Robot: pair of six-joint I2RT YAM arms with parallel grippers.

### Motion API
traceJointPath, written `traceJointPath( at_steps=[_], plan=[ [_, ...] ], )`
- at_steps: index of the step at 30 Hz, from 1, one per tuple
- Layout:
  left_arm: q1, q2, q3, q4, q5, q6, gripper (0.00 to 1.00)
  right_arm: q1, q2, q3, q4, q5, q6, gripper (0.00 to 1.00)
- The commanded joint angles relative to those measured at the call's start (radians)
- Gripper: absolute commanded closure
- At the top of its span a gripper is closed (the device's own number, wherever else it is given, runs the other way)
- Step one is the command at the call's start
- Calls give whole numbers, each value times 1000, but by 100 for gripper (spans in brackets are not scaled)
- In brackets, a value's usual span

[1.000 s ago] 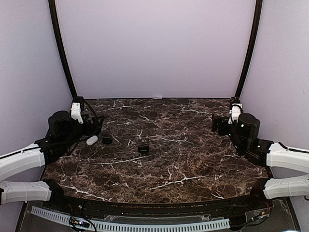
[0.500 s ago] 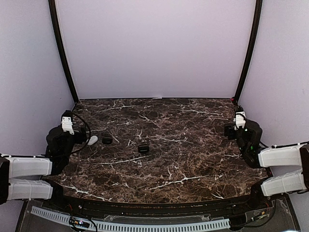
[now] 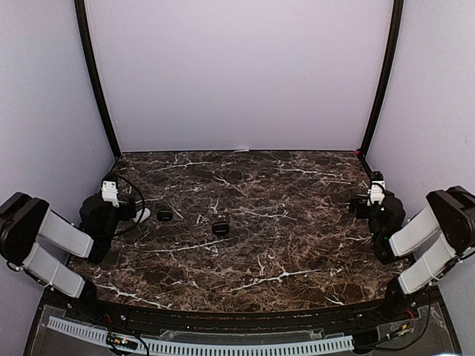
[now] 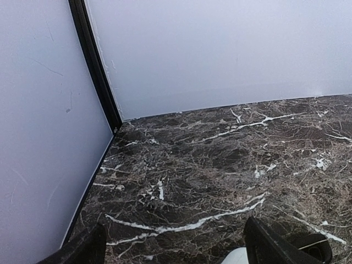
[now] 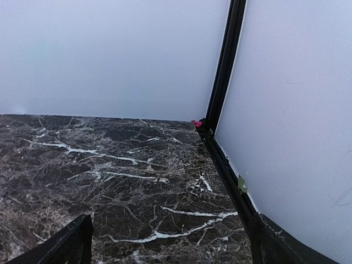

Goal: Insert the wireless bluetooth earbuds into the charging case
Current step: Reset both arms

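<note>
well, no grasp looks under way, left gripper (image 4: 173, 250) and right gripper (image 5: 170, 242) sit parked at the sides, jaws spread and empty, so next calls for reaching toward the black case (image 3: 220, 228).

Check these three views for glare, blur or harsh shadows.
Top external view: soft, even light, no glare; the small black item nearly blends into the dark marble table. Left wrist view: sharp, fingers silhouetted black. Right wrist view: sharp, walls evenly lit, no glare.

I sit at a dark brown marble table (image 3: 260, 259) with white veins. Plain pale purple walls (image 3: 237, 74) stand around me. Black posts (image 3: 95, 81) run up the back corners.
</note>
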Motion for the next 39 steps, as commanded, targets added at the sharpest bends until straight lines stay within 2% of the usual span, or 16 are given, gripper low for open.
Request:
traceJointPath(
  at_steps=[1,3,8,10,12,14,20,23,25,27,29,31,33,39],
  plan=[
    [15,53,19,157,69,29,1,-60,-6,52,18,-114,54,1],
    [18,118,13,260,59,56,2,-78,5,80,-16,-154,63,1],
    [50,110,36,185,94,9,1,-130,13,107,-82,-252,101,1],
    [63,105,53,146,114,-5,1,-158,54,60,54,-332,102,2],
    [72,106,66,125,132,-13,1,-157,34,75,-13,-342,96,1],
    [85,108,82,93,147,-23,1,-158,49,62,44,-341,98,1],
    [168,123,132,-9,239,-107,1,-156,41,64,23,-334,97,1],
    [186,124,99,53,248,-130,1,-157,45,62,39,-339,98,1],
    [198,166,44,214,276,-128,1,-157,45,62,36,-338,98,1],
    [200,140,61,111,290,-138,1,-158,45,62,38,-338,98,1],
    [201,169,48,195,287,-125,5,-157,45,62,38,-338,97,1],
    [201,144,54,134,286,-136,1,-157,45,62,38,-338,97,1],
    [201,162,44,188,285,-127,1,-158,45,63,38,-337,97,1],
    [199,156,48,167,310,-120,1,-157,45,63,39,-337,96,1]
  ],
)
